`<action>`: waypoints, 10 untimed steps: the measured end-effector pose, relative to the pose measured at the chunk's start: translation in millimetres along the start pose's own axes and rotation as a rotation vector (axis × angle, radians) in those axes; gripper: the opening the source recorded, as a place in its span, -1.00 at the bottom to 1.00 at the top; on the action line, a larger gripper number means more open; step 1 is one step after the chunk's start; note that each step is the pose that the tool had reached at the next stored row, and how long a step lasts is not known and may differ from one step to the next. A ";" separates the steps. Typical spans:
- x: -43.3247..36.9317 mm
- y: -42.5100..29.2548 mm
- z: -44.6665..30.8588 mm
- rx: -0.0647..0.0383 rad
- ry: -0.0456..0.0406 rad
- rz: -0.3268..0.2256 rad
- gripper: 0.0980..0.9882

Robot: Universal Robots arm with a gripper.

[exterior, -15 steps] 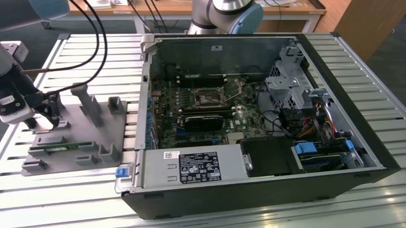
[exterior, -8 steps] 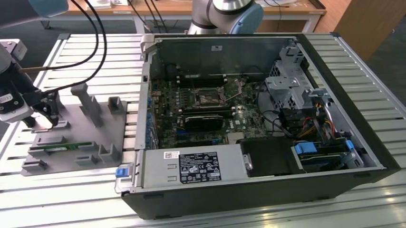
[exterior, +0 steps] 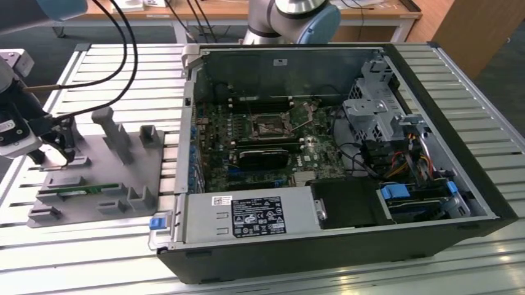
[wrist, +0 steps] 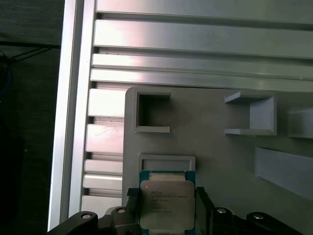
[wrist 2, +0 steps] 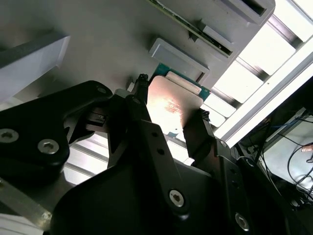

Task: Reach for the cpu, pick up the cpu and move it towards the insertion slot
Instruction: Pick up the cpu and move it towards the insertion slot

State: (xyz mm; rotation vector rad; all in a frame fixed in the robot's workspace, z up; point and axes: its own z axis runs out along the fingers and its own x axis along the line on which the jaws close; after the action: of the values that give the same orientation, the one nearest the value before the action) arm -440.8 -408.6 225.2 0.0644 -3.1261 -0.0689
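Claw [wrist: 165,195] pinching the cpu [wrist: 167,204] over a grey tray [exterior: 123,178]

Its two black fingers [wrist: 131,199] press against opposite side edges of the chip. Directly beneath lies the plastic tray, set on a ribbed metal counter [exterior: 82,258]. Well apart from the claw, toward the exterior view's right, the insertion slot [exterior: 269,127] sits inside an open computer case [exterior: 328,258]. Beyond are a wooden desk [exterior: 225,9] and dark floor [exterior: 152,37].

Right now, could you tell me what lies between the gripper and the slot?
In the exterior view: the grey tray's posts, a strip of slatted table, then the case wall before the slot. The gripper clasps the cpu.
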 end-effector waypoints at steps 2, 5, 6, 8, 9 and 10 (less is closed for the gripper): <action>0.0 0.0 -0.9 0.000 0.0000 0.000 -0.01; 0.0 0.1 -2.5 0.000 0.0000 0.000 -0.01; 0.1 0.1 -3.0 0.000 -0.0001 0.000 -0.01; 0.0 0.2 -4.2 0.000 0.0000 0.000 -0.01; 0.1 0.2 -4.7 0.000 -0.0001 0.000 -0.01; 0.1 0.3 -5.3 0.000 -0.0001 0.000 -0.01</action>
State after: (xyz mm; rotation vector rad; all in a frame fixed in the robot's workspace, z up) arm -440.8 -408.6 230.5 0.0644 -3.1262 -0.0690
